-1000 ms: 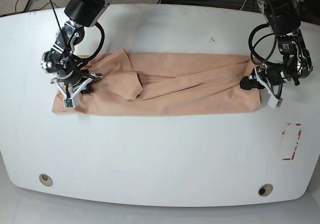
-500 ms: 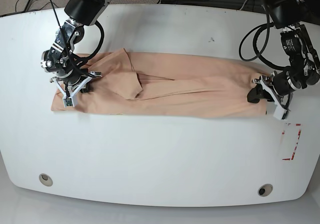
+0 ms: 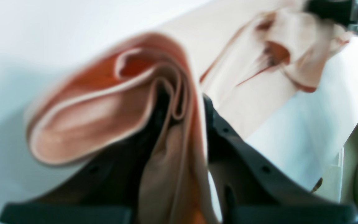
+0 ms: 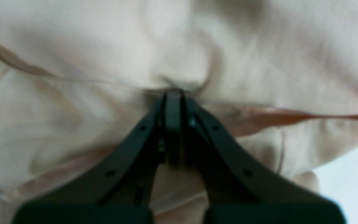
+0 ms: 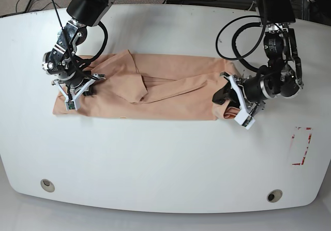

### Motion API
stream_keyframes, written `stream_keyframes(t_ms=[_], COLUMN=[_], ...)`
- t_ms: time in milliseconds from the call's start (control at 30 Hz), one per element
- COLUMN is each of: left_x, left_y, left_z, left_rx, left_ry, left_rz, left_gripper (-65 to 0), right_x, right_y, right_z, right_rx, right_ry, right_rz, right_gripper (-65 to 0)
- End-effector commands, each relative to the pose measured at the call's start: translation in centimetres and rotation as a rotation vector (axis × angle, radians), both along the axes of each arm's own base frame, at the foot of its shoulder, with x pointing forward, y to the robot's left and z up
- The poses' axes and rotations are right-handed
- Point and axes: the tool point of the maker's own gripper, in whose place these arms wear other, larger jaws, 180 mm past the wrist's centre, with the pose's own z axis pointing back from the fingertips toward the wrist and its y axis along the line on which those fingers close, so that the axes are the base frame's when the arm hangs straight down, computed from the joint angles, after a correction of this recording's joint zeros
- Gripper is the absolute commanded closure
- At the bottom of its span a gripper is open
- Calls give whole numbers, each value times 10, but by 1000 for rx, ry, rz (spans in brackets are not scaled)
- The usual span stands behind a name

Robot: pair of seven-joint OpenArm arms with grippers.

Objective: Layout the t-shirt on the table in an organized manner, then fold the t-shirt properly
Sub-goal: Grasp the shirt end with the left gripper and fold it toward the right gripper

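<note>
The left gripper (image 5: 231,107) has carried the one t-shirt's (image 5: 155,94) end inward from 3 o'clock, jaws holding folded cloth. The right gripper (image 5: 77,92), at 9 o'clock, pinches cloth on the table (image 5: 165,158).

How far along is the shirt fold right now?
Done: the t-shirt lies as a long narrow band on the table. In hand: the left gripper carries one end inward; the right gripper pins the other end. Left: finishing that crosswise fold.
</note>
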Motion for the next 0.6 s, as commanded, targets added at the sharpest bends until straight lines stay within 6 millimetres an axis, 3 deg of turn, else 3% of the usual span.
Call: stream_keyframes(t_ms=[0,167,567], left_x=[16,20,24], left_y=[-27,-55,-105], left_z=[17,17,-8], left_rx=[5,18,-48], left_ry=[-72,-78,40], left_rz=[-39,-62,-96], left_gripper=[-68,-68,-68], right_x=[-5,-5,-5], right_y=[-7,-7,-7], right_z=[-2,-2,-2], right_rx=[-35,-35,-34], right_ry=[38,38,38], right_rz=[0,0,-2], right_gripper=[-10,-10,-10])
